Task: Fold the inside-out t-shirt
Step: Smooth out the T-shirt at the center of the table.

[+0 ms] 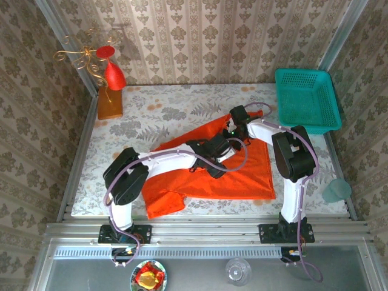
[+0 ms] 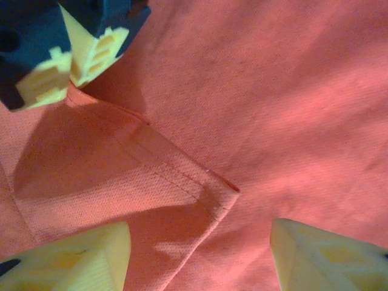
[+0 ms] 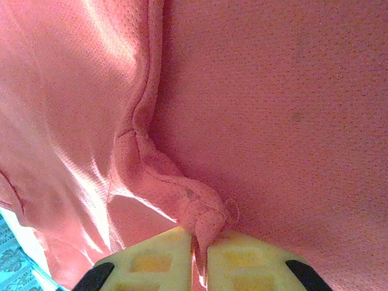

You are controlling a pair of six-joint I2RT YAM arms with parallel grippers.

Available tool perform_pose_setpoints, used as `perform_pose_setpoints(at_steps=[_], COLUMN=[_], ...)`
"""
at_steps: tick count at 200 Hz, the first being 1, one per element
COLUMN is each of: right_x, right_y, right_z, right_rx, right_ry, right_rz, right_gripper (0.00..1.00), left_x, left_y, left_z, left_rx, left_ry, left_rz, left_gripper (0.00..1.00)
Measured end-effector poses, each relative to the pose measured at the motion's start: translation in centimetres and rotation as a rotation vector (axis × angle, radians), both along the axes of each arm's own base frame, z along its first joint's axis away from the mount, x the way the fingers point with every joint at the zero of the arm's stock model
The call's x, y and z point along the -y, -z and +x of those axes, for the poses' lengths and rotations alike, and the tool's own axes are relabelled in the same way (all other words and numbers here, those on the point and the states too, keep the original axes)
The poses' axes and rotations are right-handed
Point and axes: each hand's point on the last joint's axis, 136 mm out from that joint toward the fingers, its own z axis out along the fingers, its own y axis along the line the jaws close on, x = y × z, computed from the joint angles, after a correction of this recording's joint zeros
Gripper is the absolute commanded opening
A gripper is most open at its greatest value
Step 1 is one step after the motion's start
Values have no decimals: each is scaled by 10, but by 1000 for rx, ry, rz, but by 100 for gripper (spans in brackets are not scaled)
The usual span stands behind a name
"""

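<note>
The inside-out t-shirt point(image 1: 245, 176) lies spread on the table point(image 1: 151, 112). The right hand point(image 3: 200, 257), fingers pressed together, pinches a bunched seam of the shirt. Just beside it, the left hand point(image 2: 200, 257) hovers over a hemmed corner, fingers well apart, gripping nothing.

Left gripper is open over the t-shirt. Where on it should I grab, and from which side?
Probably the stitched hem corner of the t-shirt, coming straight down from above. It lies as a folded-over flap with a free edge, right under the open left gripper. The right gripper pinches fabric nearby.
</note>
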Motion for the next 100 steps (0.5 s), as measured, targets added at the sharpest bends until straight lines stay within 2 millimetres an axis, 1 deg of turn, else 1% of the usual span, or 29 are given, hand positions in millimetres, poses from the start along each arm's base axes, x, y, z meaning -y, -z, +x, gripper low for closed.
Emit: perform_pose_setpoints(at_steps=[24,41,57,74,92,100], right_x=[0,0,0,0,0,0], right_y=[0,0,-1,-2,-4,-6], right_z=[0,0,0,0,1,1], right_rx=[0,0,1,5,9,11], right_ry=[0,0,0,0,1,2], right_rz=[0,0,0,1,3,4], right_gripper=[13,13,13,12,9,6], left_x=[-2,-2,-2,-3,-3,-3], left_y=[8,11,11,9,7,6], left_z=[2,4,7,13,18,19], left_rx=[39,57,76,107,136,147], left_ry=[7,7,3,-2,-9,-9], left_rz=[47,58,65,73,79,80], left_gripper=[65,65,59,45,22,13])
